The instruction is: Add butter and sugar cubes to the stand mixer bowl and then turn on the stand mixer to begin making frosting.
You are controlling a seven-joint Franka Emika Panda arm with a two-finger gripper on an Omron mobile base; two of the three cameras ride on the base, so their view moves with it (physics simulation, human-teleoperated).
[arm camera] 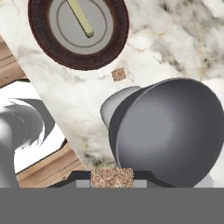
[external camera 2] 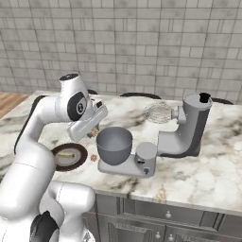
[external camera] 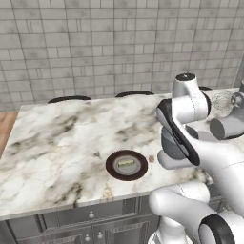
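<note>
Even, bright rendered light; soft shadows, slightly blurry.

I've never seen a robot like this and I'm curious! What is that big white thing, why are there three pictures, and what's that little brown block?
The white thing is a robot arm in a pretend kitchen. Two pictures come from cameras behind it, left and right. The third camera rides on its hand, looking down. Its gripper, like two fingers, pinches a sugar cube just left of the stand mixer bowl. That bowl sits on the stand mixer, whose head is tilted back. On the marble counter lies another sugar cube, beside a brown plate holding the butter.
</note>
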